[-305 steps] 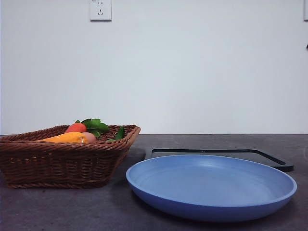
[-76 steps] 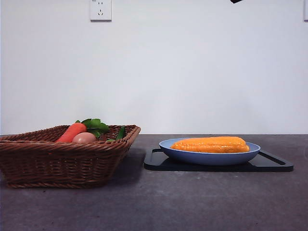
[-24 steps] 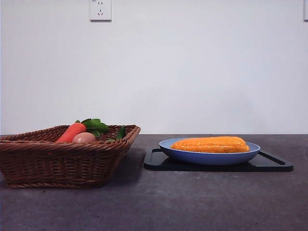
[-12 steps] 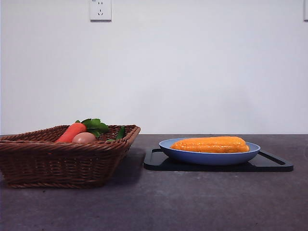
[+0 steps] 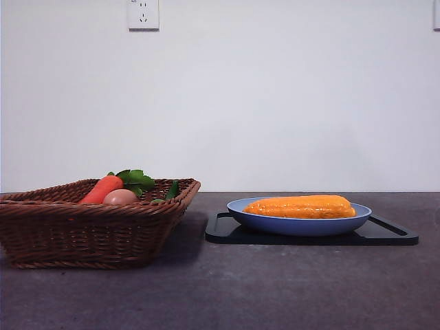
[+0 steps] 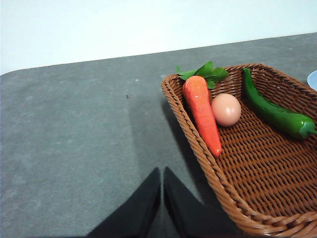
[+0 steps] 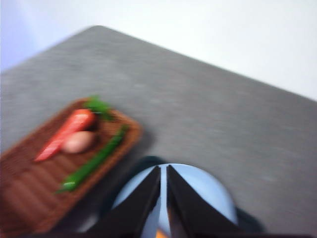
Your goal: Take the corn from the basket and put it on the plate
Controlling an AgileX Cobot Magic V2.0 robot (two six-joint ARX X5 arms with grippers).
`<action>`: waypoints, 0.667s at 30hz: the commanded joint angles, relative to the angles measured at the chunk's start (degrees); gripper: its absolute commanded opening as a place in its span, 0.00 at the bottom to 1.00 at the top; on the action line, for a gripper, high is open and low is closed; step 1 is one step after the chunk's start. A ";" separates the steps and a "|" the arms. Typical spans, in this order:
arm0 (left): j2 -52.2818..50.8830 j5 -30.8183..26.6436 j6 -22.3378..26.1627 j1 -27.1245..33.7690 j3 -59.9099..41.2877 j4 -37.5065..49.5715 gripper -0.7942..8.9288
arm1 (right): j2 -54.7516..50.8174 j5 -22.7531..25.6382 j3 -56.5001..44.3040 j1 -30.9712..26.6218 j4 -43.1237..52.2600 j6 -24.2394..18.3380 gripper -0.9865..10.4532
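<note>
Orange-yellow corn (image 5: 300,206) lies lengthwise in plate (image 5: 237,210), right of basket (image 5: 82,237). Looks stiff, light, ribbed; I'd grip mid-cob. Left pincer (image 6: 162,186), right pincer (image 7: 163,186) both closed, empty.

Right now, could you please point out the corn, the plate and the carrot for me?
corn (image 5: 300,206): front view, middle of the cob.
plate (image 5: 297,225): front view, blue outer wall.
carrot (image 6: 202,113): left wrist view, mid-body.

Orange-yellow corn (image 5: 300,206) on light-blue plate (image 5: 299,223), black tray (image 5: 385,235); brown woven basket (image 5: 89,230) holds red-orange carrot (image 6: 202,112).
</note>
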 commanded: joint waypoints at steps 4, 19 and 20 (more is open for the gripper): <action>-0.11 0.17 -0.26 0.11 -1.62 -0.02 0.09 | -6.21 2.51 -1.38 -2.80 1.03 -3.19 0.09; -0.11 0.15 -0.26 0.11 -1.62 0.33 0.09 | -40.98 3.87 -41.81 -15.98 24.44 -0.83 0.09; -0.11 0.15 -0.26 0.11 -1.62 0.33 0.09 | -43.25 4.87 -44.24 -16.28 24.65 -0.83 0.09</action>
